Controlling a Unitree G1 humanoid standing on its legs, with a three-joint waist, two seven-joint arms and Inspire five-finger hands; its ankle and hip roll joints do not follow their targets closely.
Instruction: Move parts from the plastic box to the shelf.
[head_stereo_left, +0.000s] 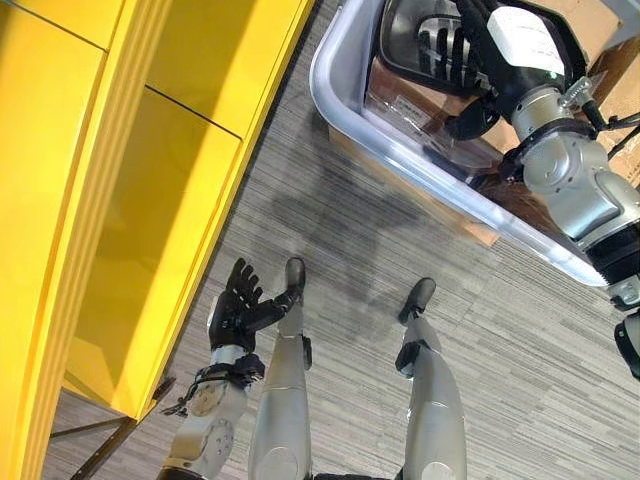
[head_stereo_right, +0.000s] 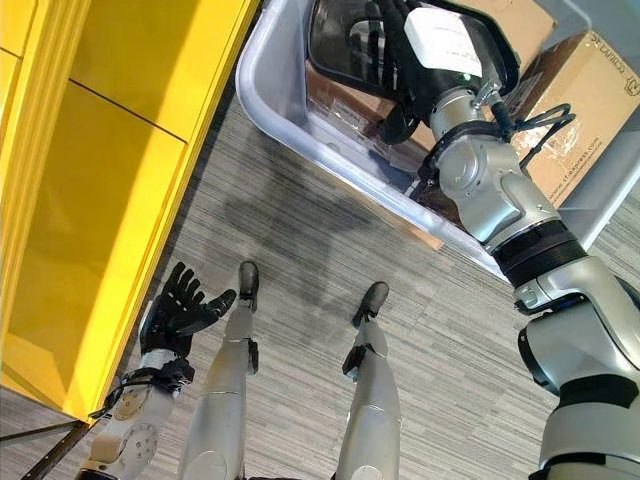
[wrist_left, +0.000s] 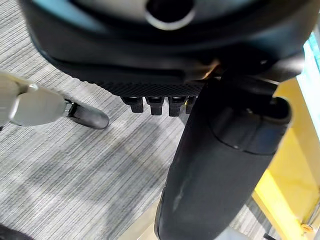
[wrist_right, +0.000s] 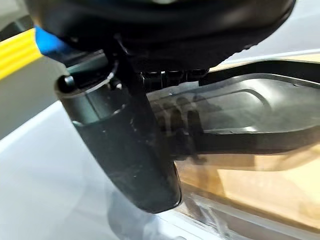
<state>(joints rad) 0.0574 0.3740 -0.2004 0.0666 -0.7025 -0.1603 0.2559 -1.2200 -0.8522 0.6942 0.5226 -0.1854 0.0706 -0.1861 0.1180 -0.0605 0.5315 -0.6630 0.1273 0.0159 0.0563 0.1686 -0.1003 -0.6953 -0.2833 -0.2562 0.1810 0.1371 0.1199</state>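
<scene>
Right eye view: right robot hand (head_stereo_right: 392, 50) is reaching into the plastic box (head_stereo_right: 275, 115), fingers lying in front of a dark glossy part (head_stereo_right: 345, 45); grip cannot be told. Left robot hand (head_stereo_right: 178, 305) is hanging relaxed beside the yellow shelf (head_stereo_right: 110, 170), well apart. Part's far end is cut off.

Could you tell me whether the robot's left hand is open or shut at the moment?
Open: the left hand hangs beside the yellow shelf with fingers spread, holding nothing.

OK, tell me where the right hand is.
In the eye views it is at the upper right: the right hand reaches into the plastic box, fingers in front of a dark glossy part.
</scene>
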